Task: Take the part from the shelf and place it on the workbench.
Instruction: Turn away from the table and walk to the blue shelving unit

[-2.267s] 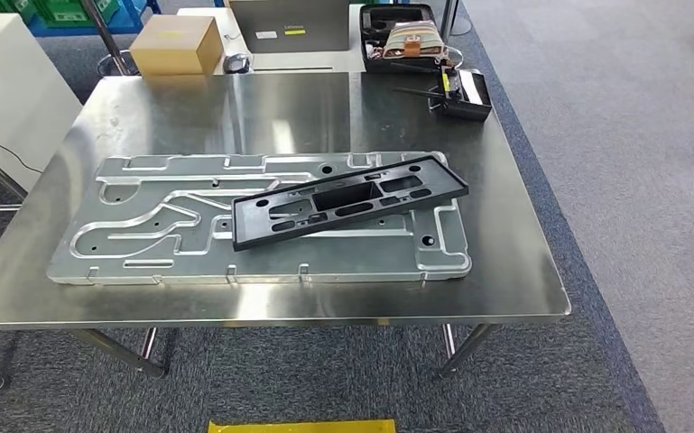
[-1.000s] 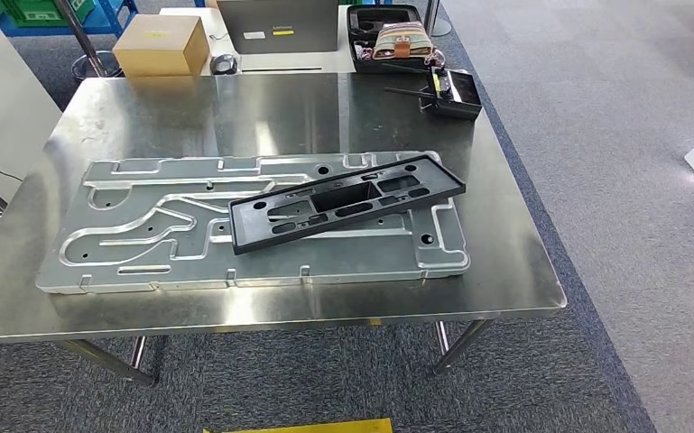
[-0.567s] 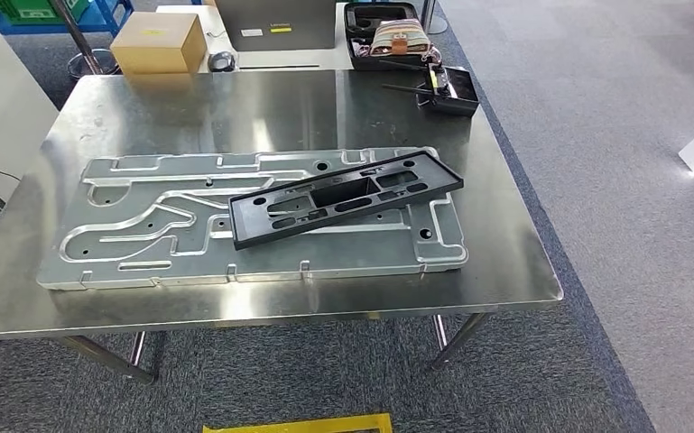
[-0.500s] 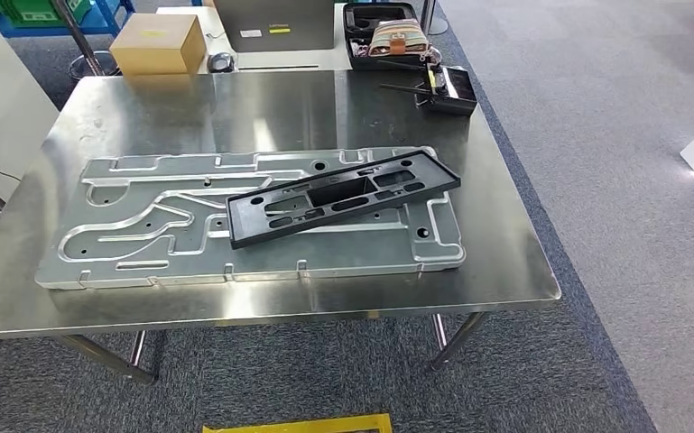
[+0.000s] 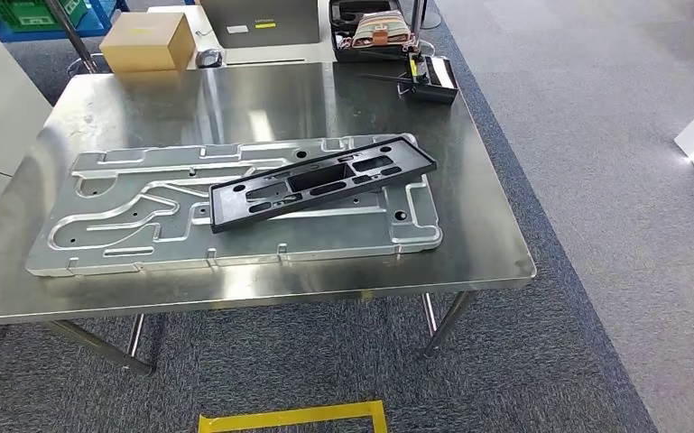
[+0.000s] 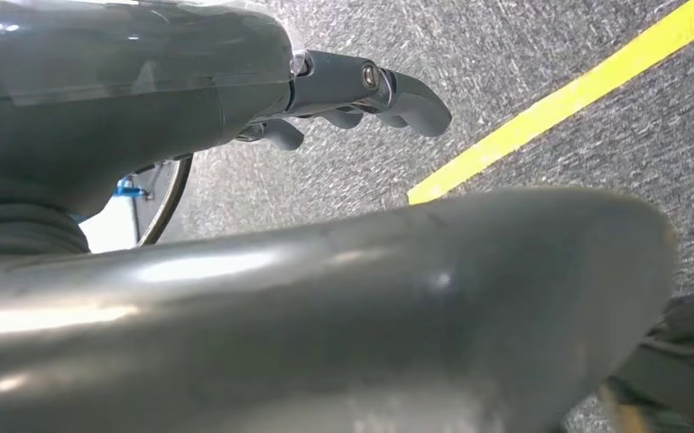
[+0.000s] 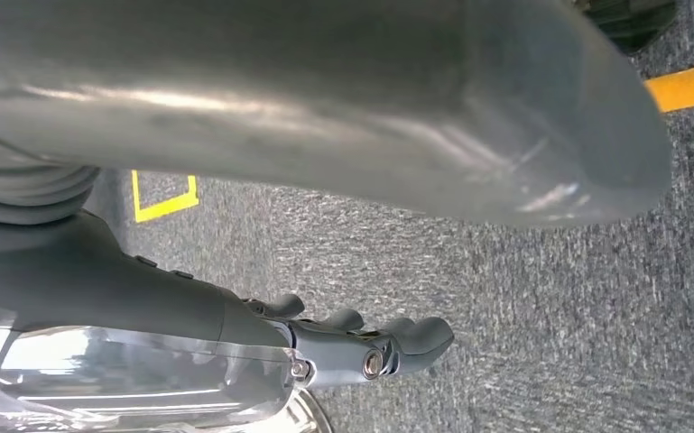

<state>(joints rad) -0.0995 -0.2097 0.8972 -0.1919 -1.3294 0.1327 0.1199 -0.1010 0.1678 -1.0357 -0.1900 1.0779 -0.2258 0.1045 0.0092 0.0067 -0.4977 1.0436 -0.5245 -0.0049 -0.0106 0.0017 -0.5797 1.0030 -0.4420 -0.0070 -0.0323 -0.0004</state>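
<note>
left hand (image 6: pixel 352 90) hanging, fingers loosely apart, empty | right hand (image 7: pixel 343 347) same

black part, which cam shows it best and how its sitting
The head view: the black part lies whole and unobstructed, set at an angle across the grooved metal plate on the steel workbench. Both wrist views look down at grey carpet and yellow floor tape, past the left hand and right hand, which hold nothing.

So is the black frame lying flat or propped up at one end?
Flat. The black frame lies slantwise on the grooved metal plate, with no end visibly raised.
</note>
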